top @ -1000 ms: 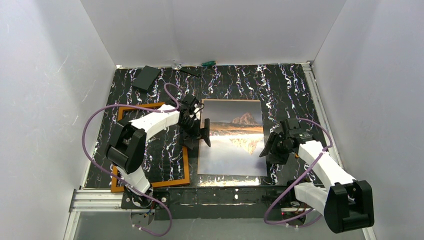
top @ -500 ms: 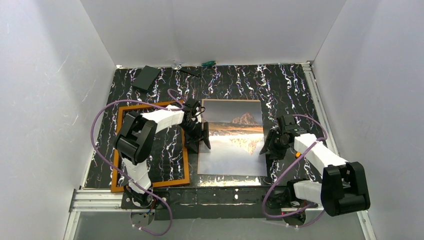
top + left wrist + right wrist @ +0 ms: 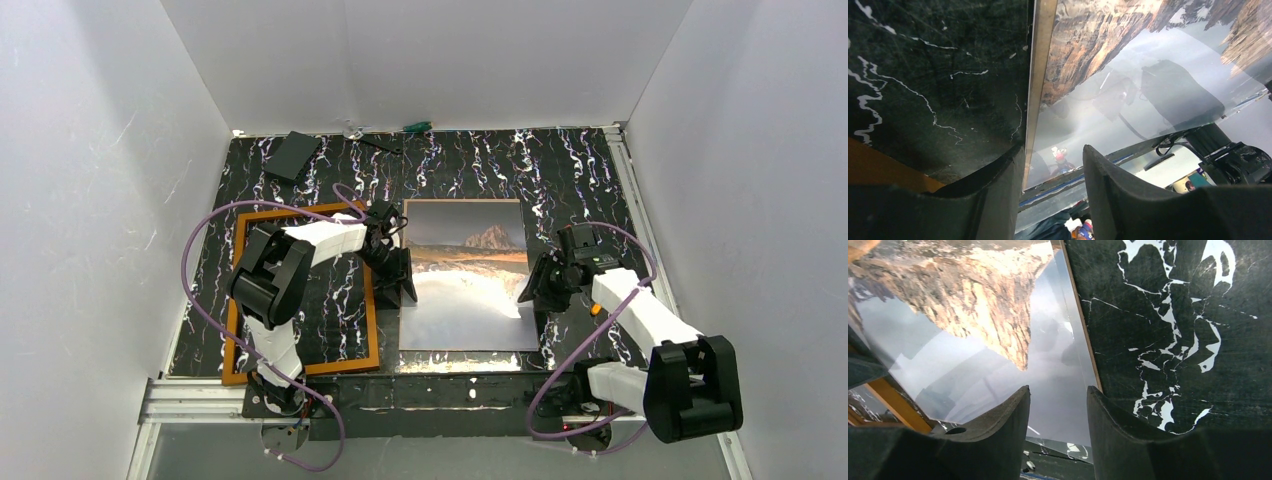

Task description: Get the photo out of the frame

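Note:
The photo [image 3: 465,290], a mountain mirrored in water, lies flat on the black marbled table, right of the frame. The frame [image 3: 236,300], an orange-brown wooden border, lies empty at the left. My left gripper [image 3: 405,285] is open at the photo's left edge. In the left wrist view its jaws [image 3: 1053,155] straddle that edge of the photo [image 3: 1128,65], and a bit of the frame [image 3: 878,165] shows. My right gripper [image 3: 530,292] is open at the photo's right edge. In the right wrist view its jaws [image 3: 1058,392] straddle the edge of the photo [image 3: 973,340]. The frame [image 3: 898,402] shows beyond.
A black box [image 3: 293,155] and a green-handled tool [image 3: 415,127] lie at the back of the table. White walls close in on three sides. An aluminium rail [image 3: 200,395] runs along the near edge.
Both grippers have closed in on the photo's side edges; the left arm's elbow has swung in toward the photo. The photo's lower half now shows a brighter glare.

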`<action>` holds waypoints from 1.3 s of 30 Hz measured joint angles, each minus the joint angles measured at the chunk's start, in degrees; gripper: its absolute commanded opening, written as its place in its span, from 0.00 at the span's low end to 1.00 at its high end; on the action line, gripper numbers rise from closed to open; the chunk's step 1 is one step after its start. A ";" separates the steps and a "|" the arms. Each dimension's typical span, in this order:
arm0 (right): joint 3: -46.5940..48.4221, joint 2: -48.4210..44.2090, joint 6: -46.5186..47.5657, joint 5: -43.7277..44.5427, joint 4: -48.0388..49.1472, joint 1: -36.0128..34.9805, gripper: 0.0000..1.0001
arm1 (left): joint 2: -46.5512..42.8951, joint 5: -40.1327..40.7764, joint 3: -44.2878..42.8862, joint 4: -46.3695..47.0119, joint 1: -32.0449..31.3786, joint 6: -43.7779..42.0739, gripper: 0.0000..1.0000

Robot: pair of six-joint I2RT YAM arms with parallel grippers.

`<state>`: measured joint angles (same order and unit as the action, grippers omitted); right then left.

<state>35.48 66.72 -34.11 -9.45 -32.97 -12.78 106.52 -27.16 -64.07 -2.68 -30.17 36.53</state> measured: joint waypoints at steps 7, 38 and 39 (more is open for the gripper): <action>1.16 -1.01 0.02 -0.39 -0.81 0.00 0.51 | 0.02 -0.11 0.00 -0.02 0.00 0.17 0.45; 0.92 -2.54 -3.43 0.63 -5.81 -0.11 0.51 | -1.07 4.83 -7.19 -12.37 -1.46 -6.75 0.76; 0.39 -3.06 -4.11 0.79 -6.16 -0.15 0.51 | -1.22 4.39 -7.37 -12.09 -2.12 -6.43 0.75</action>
<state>35.88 63.66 -38.22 -8.67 -39.13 -12.93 105.30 -22.76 -71.44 -14.76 -32.29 30.11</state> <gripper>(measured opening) 0.520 0.782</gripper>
